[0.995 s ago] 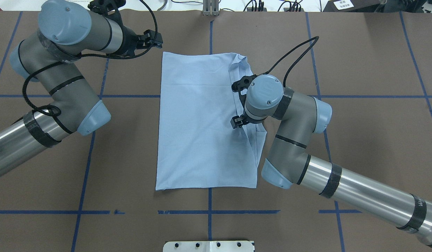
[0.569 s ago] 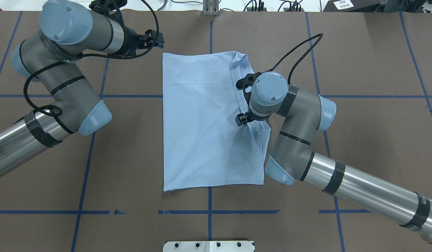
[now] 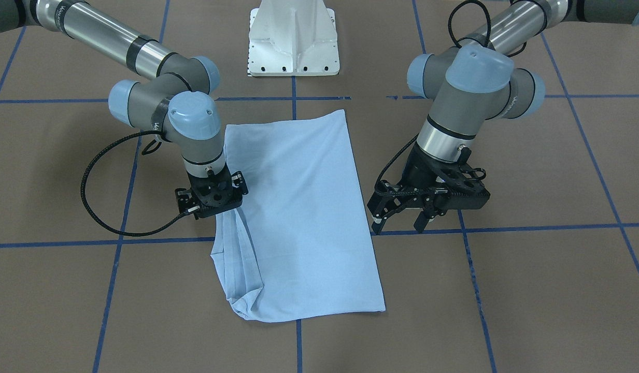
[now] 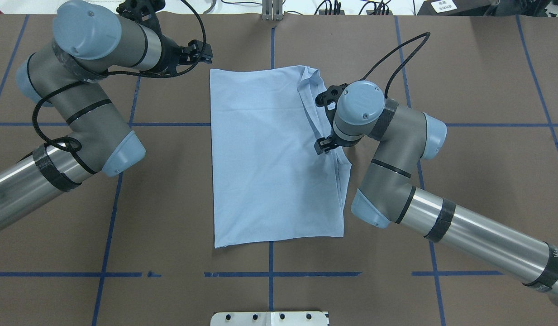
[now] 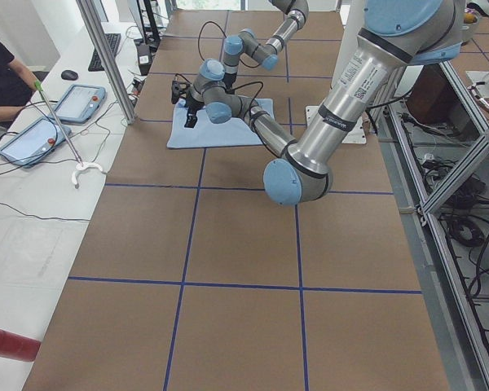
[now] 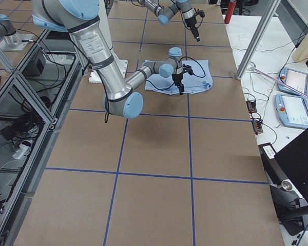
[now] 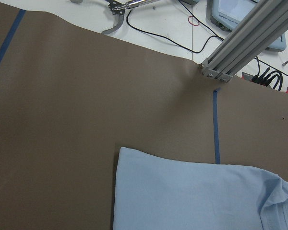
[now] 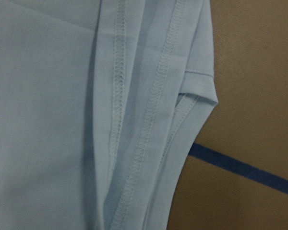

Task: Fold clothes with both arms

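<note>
Brown papered bench (image 3: 506, 290) is carrying the thin light-blue T-shirt (image 3: 298, 217); front view, my right fingers (image 3: 215, 210) are open at its bunched edge, left fingers (image 3: 399, 220) spread empty beside it. Overhead, I'm judging it soft, limp; grip the hems (image 4: 340, 190).

A robotics lab: aluminium framing (image 5: 448, 244), teach pendants (image 6: 295, 110), taped table (image 4: 487, 181).

One shirt (image 4: 265, 154) lies on one table (image 4: 478, 181), with two arms: left (image 4: 75, 113) and right (image 4: 423, 217). Two grippers: left (image 3: 428, 204), right (image 3: 211, 197).
</note>
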Controlling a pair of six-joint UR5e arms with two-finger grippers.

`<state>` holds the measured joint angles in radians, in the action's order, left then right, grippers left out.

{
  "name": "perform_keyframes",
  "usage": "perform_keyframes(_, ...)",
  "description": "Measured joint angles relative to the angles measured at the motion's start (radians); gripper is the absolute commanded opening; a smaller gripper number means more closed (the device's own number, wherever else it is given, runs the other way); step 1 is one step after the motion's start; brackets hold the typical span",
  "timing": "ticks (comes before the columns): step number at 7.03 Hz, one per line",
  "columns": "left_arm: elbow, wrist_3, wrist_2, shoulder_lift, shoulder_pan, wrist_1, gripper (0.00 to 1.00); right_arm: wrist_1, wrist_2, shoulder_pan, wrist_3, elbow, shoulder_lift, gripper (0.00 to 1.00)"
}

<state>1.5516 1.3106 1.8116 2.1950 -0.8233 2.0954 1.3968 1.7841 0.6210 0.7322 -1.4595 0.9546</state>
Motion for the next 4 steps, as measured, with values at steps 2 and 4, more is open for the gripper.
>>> perform_keyframes(2, -0.001, 0.001, 0.000, 0.002, 0.001, 0.001, 1.00, -0.002, 0.001, 0.029, -0.025, 0.019, 0.005, 1.00)
perform_keyframes(4, 0.000, -0.001, 0.000, 0.003, 0.002, 0.001, 1.00, -0.004, 0.008, 0.069, -0.057, 0.043, 0.000, 1.00)
